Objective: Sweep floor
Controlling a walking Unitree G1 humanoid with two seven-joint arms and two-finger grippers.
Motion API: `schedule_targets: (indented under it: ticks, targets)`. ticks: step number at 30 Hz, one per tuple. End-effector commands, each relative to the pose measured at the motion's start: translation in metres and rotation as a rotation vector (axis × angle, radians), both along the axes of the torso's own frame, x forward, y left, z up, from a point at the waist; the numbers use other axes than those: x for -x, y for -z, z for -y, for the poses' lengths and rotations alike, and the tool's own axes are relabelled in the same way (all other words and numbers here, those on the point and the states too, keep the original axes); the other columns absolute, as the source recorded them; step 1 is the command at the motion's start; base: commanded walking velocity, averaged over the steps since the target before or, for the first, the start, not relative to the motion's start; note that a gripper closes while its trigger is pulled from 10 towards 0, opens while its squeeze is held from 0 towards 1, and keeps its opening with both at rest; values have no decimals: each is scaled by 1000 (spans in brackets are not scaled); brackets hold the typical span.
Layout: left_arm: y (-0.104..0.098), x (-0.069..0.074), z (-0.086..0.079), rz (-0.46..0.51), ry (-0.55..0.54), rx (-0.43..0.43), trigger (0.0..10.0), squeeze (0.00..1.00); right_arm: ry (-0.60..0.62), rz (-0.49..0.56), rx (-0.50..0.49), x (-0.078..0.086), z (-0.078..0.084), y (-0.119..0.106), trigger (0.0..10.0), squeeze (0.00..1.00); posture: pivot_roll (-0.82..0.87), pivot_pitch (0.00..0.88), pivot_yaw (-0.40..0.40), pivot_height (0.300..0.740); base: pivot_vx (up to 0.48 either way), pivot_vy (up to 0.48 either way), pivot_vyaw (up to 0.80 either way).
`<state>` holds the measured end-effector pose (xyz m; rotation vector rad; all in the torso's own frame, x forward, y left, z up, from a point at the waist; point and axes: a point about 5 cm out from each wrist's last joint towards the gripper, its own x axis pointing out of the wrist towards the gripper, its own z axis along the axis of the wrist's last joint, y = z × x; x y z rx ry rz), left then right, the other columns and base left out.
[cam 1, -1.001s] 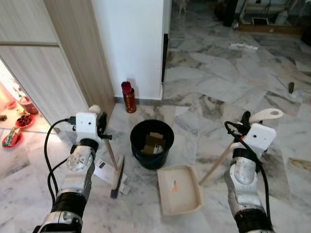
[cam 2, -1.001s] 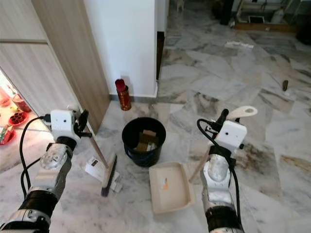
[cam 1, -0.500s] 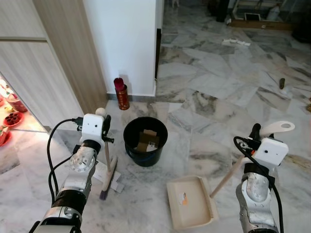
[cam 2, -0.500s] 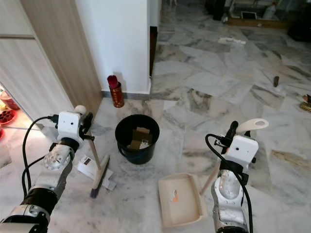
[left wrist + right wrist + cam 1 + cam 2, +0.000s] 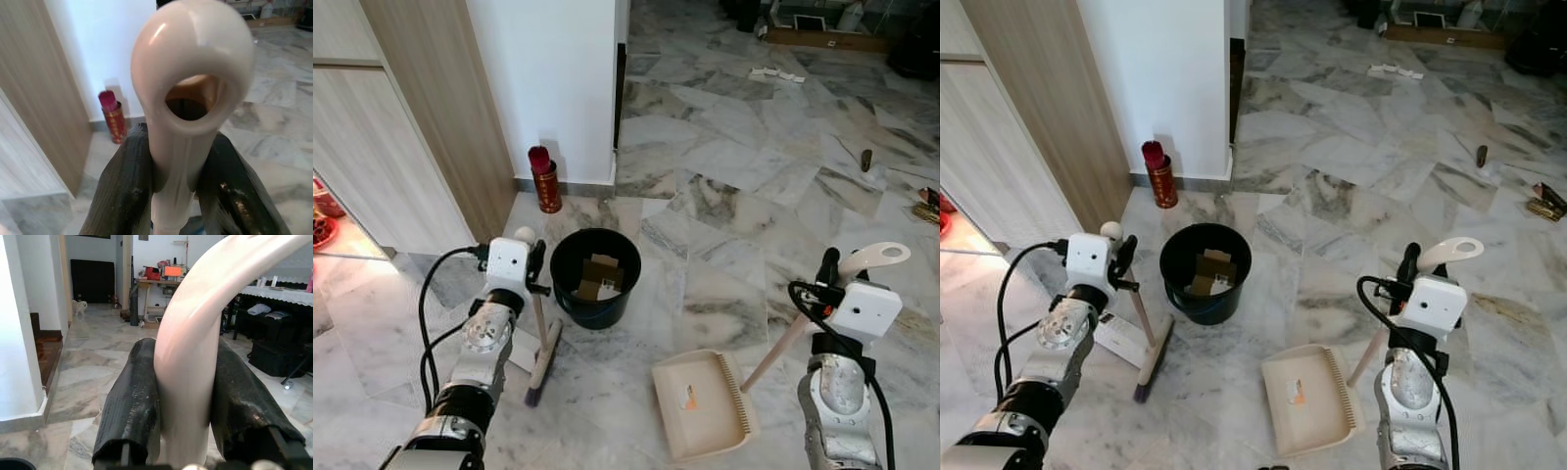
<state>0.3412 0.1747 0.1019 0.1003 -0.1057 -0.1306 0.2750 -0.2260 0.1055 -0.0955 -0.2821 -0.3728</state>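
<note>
**Empty dustpan sitting apart from the bin**

You are holding the broom [image 5: 541, 338] upright with its head resting on the marble floor [image 5: 724, 186], just beside the black bin [image 5: 594, 288] and lying partly over a white paper [image 5: 1119, 338]. Your left gripper [image 5: 178, 171] is clamped on the broom's handle just under its hanging loop. Your right gripper [image 5: 183, 416] is clenched on the dustpan handle [image 5: 803, 323]; the cream dustpan [image 5: 697, 406] is lying flat on the floor, near the bin but clear of it, with an orange-and-white sticker on it.

Watch for:
- You are gripping both tools at the very top of long handles, so any wrist twist is likely swinging the far end wide.
- Tilting the pan while lifting is likely sliding any swept-up dirt out over its open edge before it reaches the bin.
- The broom head is close to the bin wall; a careless stroke could be knocking it, or the red canister [image 5: 544, 180] by the wall.
- The paper under the bristles may be dragging rather than sweeping.
</note>
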Motion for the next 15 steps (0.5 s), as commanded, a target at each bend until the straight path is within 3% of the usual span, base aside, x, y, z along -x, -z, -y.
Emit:
schedule_targets:
  ticks: [1,8,13,15]
  targets:
    - [10,3,0,-56,-1,59,10000,0,-6,39,7,-1,2,-10,10000,0,-32,159,-68,740,0,0,0]
    - [8,2,-7,-72,-53,227,10000,0,-17,39,3,-6,0,-11,10000,0,-19,148,-65,740,0,0,0]
    - [0,2,-15,-36,-58,193,10000,0,-24,35,-5,-7,-3,-10,10000,0,-1,143,-58,740,0,0,0]
    - [-11,3,-20,-1,-39,130,10000,0,-31,36,-13,-8,-6,-9,10000,0,9,143,-55,740,0,0,0]
